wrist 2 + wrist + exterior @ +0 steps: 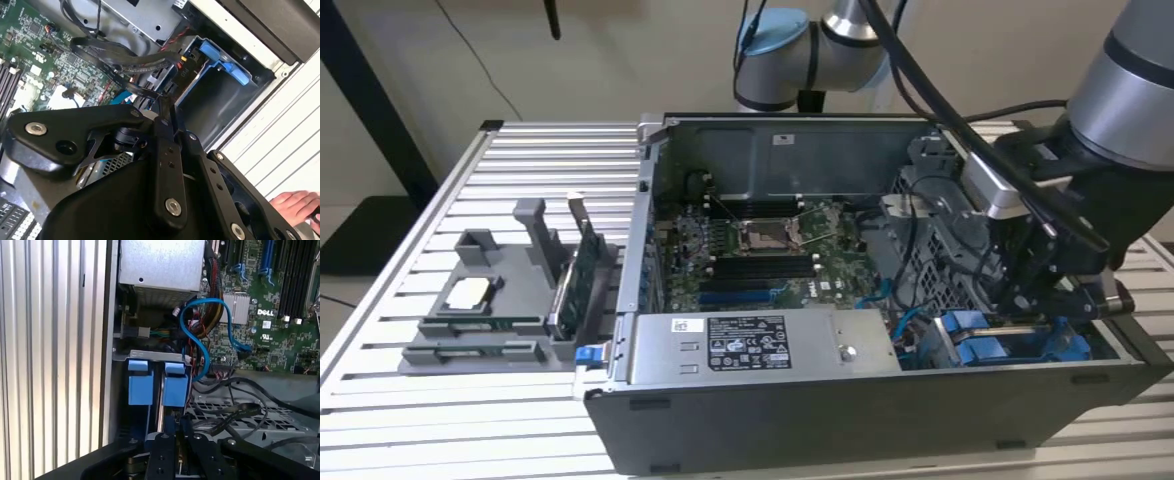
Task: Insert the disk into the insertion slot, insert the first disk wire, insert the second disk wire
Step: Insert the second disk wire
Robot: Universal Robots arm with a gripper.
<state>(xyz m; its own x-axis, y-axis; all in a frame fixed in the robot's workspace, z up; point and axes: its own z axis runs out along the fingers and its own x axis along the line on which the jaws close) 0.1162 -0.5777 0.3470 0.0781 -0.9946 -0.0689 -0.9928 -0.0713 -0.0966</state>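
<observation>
Two bright blue carrier fronts (pixel 140 388) (pixel 175 386) sit side by side in the grey drive cage (pixel 150 356), at the case's front corner on the exterior view's right (pixel 983 342). I cannot tell which of them holds the disk; each fills a slot. My gripper (pixel 161 102) hangs just off these carriers, also seen low in the first wrist view (pixel 177 440). Its black fingers (pixel 165 150) are pressed together on the end of a black flat disk wire (pixel 127 61). That wire loops back over the perforated cage wall (pixel 235 407).
A blue data cable (pixel 210 315) curls over the motherboard (pixel 280 315) beside the cage. The power supply box (pixel 747 345) lies along the case front. A grey parts holder (pixel 494 300) stands on the slatted table at the exterior view's left. A person's hand (pixel 295 202) rests outside the case.
</observation>
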